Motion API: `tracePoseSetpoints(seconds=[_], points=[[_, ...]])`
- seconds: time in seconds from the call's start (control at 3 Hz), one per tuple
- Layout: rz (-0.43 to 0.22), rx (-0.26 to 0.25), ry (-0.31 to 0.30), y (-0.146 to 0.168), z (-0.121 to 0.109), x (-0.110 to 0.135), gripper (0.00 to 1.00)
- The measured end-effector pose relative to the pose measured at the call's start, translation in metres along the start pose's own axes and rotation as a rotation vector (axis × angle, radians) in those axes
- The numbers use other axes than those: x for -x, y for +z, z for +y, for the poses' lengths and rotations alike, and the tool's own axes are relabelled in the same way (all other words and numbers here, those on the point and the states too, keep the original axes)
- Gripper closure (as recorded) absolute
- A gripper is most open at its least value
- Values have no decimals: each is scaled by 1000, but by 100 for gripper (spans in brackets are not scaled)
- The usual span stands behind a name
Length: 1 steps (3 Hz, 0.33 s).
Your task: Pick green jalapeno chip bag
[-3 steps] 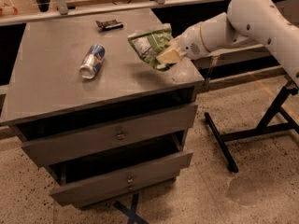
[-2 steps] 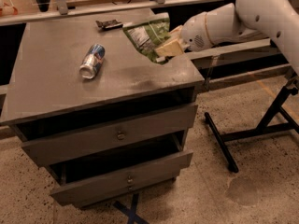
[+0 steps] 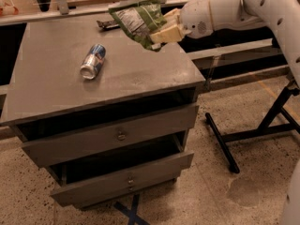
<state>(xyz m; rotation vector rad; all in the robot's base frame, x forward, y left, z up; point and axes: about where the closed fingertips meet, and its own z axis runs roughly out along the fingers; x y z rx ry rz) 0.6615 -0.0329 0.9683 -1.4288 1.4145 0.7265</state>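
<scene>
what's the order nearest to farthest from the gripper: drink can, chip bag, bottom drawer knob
1. green jalapeno chip bag, held in the gripper above the tabletop's back right.
2. drink can, lying on its side, nearer the tabletop's middle.
3. bottom drawer knob, low at the front.

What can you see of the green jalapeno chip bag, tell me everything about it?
The green jalapeno chip bag is a crinkly foil pouch, green with a white printed panel and pale sealed edges. It looks flat and slightly crumpled. It hangs tilted in the air above the back right part of the grey cabinet top, touching no surface. The gripper, reaching in from the right, pinches its lower right edge between pale fingers; nothing else touches it.
</scene>
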Motion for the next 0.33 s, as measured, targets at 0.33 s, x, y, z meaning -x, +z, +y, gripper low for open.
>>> tracePoseSetpoints(seconds=[0.33], points=[[0, 0, 0, 0, 0, 0, 100]])
